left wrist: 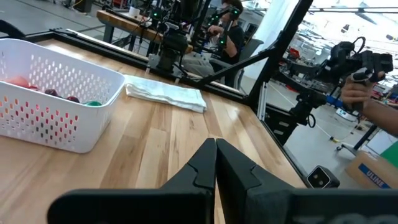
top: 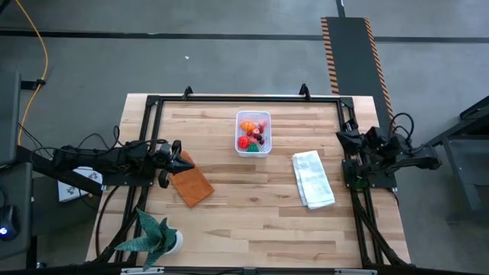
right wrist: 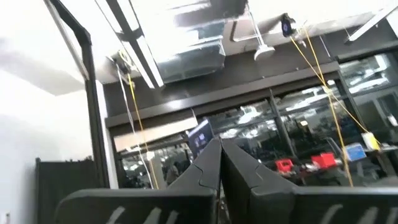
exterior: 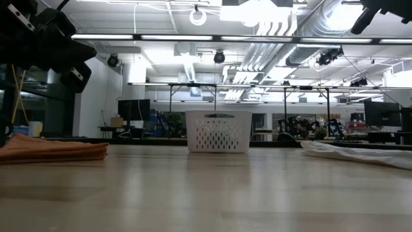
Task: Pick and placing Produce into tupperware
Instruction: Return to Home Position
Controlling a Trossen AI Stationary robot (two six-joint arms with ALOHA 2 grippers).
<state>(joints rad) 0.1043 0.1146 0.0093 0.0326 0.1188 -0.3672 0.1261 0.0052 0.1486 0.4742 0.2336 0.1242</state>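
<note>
One brand name can be read with certainty: "ULINE", in the left wrist view.

A brown cardboard box point(left wrist: 368, 182) at the lower right of the left wrist view carries a blue printed band point(left wrist: 378, 176) with pale characters. The characters read "ULINE".

Only sign-type marking: orange-and-black diagonal hazard striping point(top: 331, 57) along the long edges of a dark rectangular floor mat point(top: 351, 53), at the upper right of the high view. It bears no lettering.

The monitors and equipment in the room behind the surface, in the low view and the right wrist view, show no readable characters.
</note>
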